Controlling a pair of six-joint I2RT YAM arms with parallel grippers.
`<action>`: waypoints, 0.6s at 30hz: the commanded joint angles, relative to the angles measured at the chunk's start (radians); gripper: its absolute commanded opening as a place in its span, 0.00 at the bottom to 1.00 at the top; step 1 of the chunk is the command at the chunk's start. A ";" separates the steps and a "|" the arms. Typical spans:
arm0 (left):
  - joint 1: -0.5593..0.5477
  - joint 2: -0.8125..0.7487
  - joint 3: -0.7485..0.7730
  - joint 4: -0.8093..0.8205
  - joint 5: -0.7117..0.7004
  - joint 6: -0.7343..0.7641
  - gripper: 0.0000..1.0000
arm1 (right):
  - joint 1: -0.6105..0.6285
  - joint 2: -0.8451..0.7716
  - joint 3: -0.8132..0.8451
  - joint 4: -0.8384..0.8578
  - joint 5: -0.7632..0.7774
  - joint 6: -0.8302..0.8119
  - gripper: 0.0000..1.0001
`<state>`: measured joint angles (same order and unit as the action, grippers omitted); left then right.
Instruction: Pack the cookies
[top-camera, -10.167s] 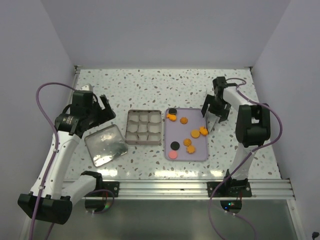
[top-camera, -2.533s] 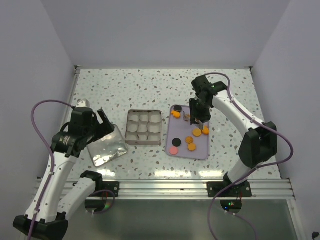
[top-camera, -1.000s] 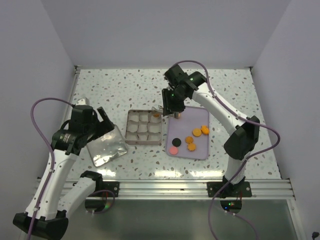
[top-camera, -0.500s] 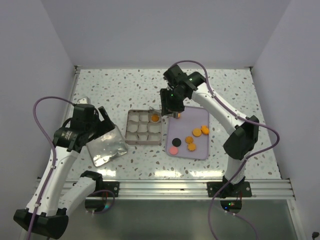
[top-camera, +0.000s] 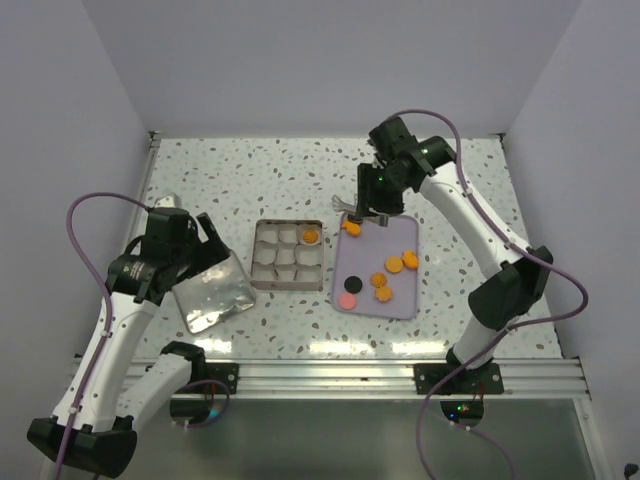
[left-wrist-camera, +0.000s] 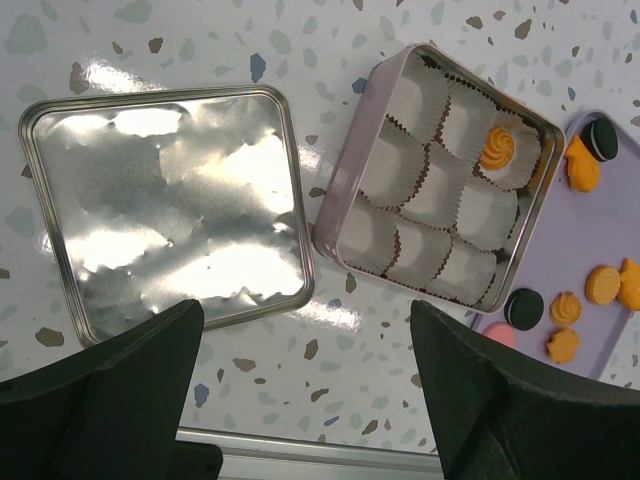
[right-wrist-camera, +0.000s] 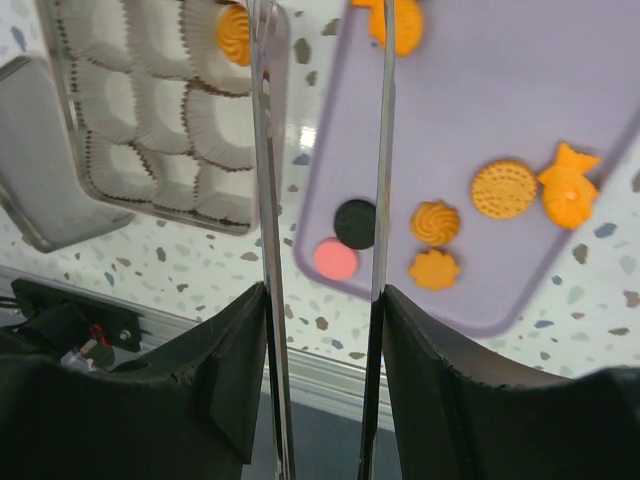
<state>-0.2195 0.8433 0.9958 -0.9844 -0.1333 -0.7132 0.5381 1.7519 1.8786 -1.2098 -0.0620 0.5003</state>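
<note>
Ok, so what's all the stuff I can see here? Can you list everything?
Table: one, white with speckles, under everything.
Tin: one, silver, middle of the table.
Lid: one, silver, left of the tin.
Tray: one, purple, right of the tin.
Paper cups: nine, white, in the tin.
Orange cookies: six, orange, five on the tray and one in a corner cup.
Black cookies: two, black, on the tray.
Pink cookie: one, pink, on the tray beside a black one.
Left gripper: one, black, open above the lid.
Right gripper: one, black, holding open metal tongs over the tray's far end.
</note>
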 joint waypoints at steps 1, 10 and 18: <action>-0.006 -0.003 0.024 0.036 -0.008 0.027 0.90 | -0.046 -0.101 -0.088 -0.008 0.025 -0.043 0.50; -0.006 0.014 0.033 0.047 -0.005 0.043 0.90 | -0.050 -0.149 -0.283 0.065 0.019 -0.036 0.50; -0.006 0.011 0.035 0.041 -0.026 0.057 0.91 | -0.050 -0.081 -0.286 0.102 0.013 -0.039 0.49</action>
<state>-0.2195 0.8600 0.9958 -0.9810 -0.1360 -0.6849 0.4862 1.6451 1.5753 -1.1576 -0.0433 0.4725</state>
